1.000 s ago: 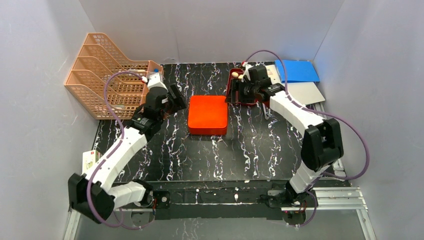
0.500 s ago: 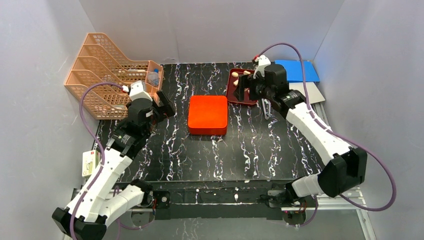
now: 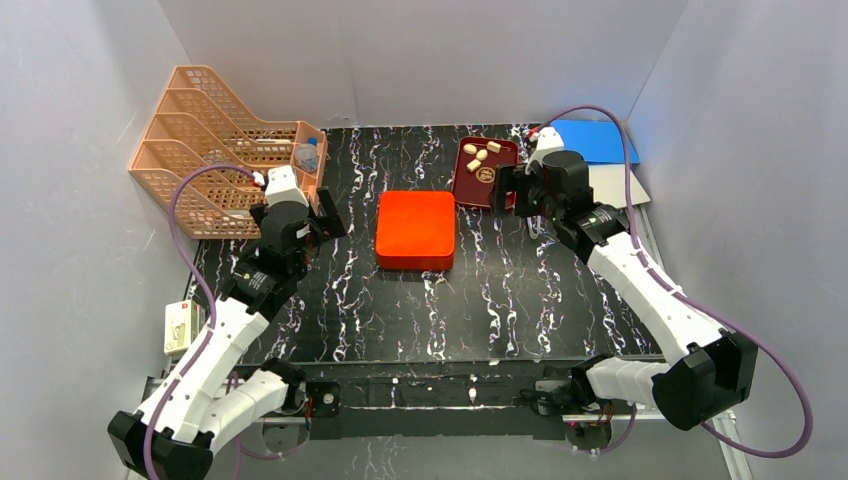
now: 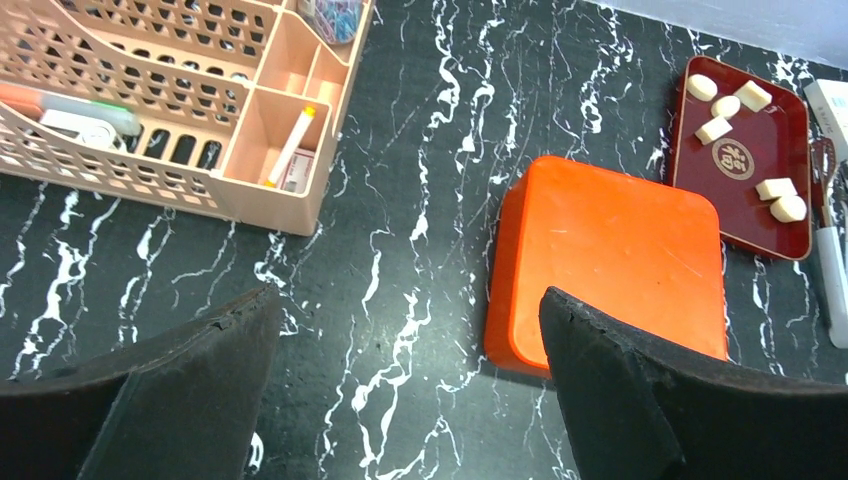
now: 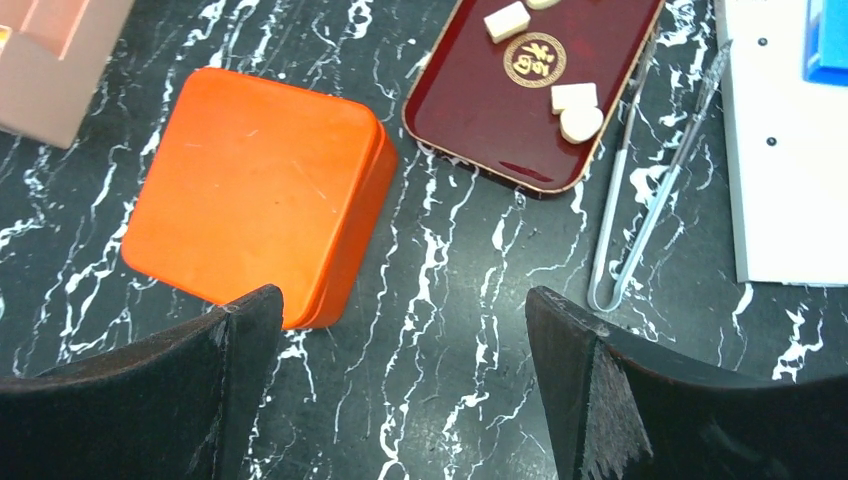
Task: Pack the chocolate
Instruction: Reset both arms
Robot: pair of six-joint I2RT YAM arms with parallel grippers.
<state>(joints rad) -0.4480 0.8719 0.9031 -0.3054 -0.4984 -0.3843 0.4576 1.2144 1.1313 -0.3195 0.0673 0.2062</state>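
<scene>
The right gripper (image 5: 405, 300) hangs with dark fingers (image 5: 170, 400) spread wide and empty above the black marbled table (image 5: 470, 330), a closed orange box (image 5: 255, 195) just beside a dark red tray (image 5: 480, 110) holding pale chocolate pieces (image 5: 581, 122), and metal tongs (image 5: 640, 200) lying against a white sheet (image 5: 790, 150).

White/blk arms (image 3: 225, 335), purple cables (image 3: 595, 108)

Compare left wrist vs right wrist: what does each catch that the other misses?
Left wrist only: the peach desk organizer compartments with pens inside (right wrist gets just a corner), and the whole dark red tray holding six chocolate pieces. Right wrist only: the metal tongs full length, a white sheet and a blue corner; its tray view is cropped to three whole pieces. Both: the orange-red box, black marbled table, and open fingers of the left gripper and right gripper.
</scene>
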